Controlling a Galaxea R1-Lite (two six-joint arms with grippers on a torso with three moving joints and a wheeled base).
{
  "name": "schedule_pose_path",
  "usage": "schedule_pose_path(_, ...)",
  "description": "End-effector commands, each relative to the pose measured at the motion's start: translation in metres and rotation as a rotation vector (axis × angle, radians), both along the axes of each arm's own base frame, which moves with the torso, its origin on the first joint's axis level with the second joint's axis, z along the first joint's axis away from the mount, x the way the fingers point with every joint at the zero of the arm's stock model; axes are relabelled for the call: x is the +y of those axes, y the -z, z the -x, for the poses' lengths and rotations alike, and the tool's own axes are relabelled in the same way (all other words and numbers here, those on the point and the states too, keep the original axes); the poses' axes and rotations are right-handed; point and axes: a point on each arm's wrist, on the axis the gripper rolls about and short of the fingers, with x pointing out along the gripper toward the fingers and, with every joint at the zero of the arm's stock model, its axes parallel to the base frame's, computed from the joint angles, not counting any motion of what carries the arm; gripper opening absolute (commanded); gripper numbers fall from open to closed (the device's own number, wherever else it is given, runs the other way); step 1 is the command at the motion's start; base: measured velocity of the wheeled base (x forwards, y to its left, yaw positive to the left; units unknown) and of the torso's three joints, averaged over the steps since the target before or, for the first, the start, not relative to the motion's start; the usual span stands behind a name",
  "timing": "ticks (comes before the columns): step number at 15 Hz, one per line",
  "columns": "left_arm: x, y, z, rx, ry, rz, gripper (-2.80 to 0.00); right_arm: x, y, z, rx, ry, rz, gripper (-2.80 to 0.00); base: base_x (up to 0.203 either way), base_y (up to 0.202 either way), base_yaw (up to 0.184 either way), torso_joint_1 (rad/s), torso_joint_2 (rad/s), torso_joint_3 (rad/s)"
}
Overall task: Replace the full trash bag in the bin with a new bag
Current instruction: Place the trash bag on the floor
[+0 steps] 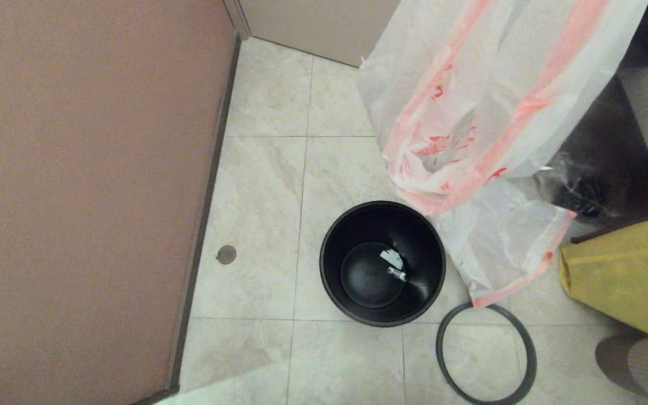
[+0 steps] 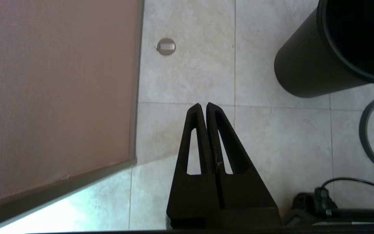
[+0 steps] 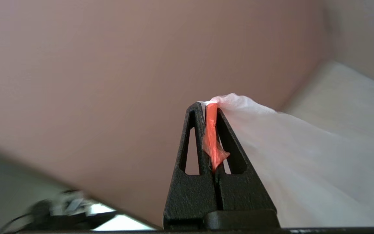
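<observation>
Wall panelling [image 1: 88, 185] is filling the left, where the left gripper [image 2: 204, 105] is hanging parked over the floor tiles [image 1: 262, 225], fingers pressed together on nothing. Centre, the bin [image 1: 335, 292] is standing unlined, its rim ring [image 1: 529, 360] lying near right. Right gripper [image 3: 205, 104] is pinching the new bag [image 1: 470, 112] by its orange-red hem, dangling it at the bin's far right
</observation>
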Motion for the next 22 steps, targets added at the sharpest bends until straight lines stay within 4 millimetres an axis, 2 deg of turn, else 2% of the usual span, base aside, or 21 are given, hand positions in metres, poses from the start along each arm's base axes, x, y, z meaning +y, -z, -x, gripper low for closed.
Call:
schedule_pose_path(1, 0.000, -0.004, -0.001, -0.046, -0.001, 0.000, -2.80, 0.044, 0.012, -0.003, 0.009, -0.110, 0.071, -2.80, 0.000, 0.000, 0.000, 0.000, 0.00, 0.000)
schedule_pose_path(6, 0.000, -0.007, -0.001, -0.069, -0.001, 0.000, -2.80, 0.115, 0.041, -0.014, 0.025, -0.361, 0.172, -2.80, 0.000, 0.000, 0.000, 0.000, 0.00, 0.000)
schedule_pose_path(7, 0.000, -0.007, -0.001, -0.069, -0.001, 0.000, -2.80, 0.128, 0.049, -0.022, 0.052, -0.409, 0.197, -2.80, 0.000, 0.000, 0.000, 0.000, 0.00, 0.000)
schedule_pose_path(10, 0.000, -0.007, -0.001, -0.069, -0.001, 0.000, -2.80, 0.175, 0.078, -0.065, 0.101, -0.434, 0.212, -2.80, 0.000, 0.000, 0.000, 0.000, 0.00, 0.000)
schedule_pose_path(12, 0.000, -0.007, -0.001, -0.069, -0.001, 0.000, -2.80, 0.192, 0.099, -0.098, 0.136, -0.421, 0.237, -2.80, 0.000, 0.000, 0.000, 0.000, 0.00, 0.000)
schedule_pose_path(13, 0.000, -0.007, -0.001, -0.069, -0.001, 0.000, -2.80, 0.197, 0.107, -0.109, 0.140, -0.450, 0.259, -2.80, 0.000, 0.000, 0.000, 0.000, 0.00, 0.000)
schedule_pose_path(16, 0.000, -0.007, -0.001, -0.068, -0.001, 0.000, -2.80, 0.211, 0.124, -0.119, 0.118, -0.500, 0.307, -2.80, 0.000, 0.000, 0.000, 0.000, 0.00, 0.000)
schedule_pose_path(22, 0.000, -0.007, -0.001, -0.069, -0.001, 0.000, -2.80, 0.207, 0.107, -0.096, 0.065, -0.584, 0.276, -2.80, 0.000, 0.000, 0.000, 0.000, 0.00, 0.000)
